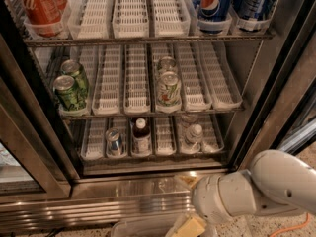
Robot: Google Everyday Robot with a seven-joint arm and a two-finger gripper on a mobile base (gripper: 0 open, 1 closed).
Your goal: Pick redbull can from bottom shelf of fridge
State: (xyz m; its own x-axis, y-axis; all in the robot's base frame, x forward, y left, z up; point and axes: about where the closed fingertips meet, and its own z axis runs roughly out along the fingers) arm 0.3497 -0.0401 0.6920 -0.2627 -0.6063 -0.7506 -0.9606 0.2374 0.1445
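Stainless fridge (98, 205) fills frame, racks in plain view. Bottom shelf (164, 138) at lower centre. Redbull can (114, 142) stands upright there in 2nd lane from left, brown bottle (141, 135) just beside it on right, clear bottle (193, 133) further right. Green cans (69, 89) on rack above; Coke (37, 4) upper left, Pepsi (215, 3) upper right. Gripper (187, 227) at bottom edge, below shelf, well apart from can. Fingers spread. White arm (266, 186) lower right.

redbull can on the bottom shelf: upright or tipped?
Upright. The redbull can stands in its lane, silver top up, beside the brown bottle. The gripper is low, outside the fridge.
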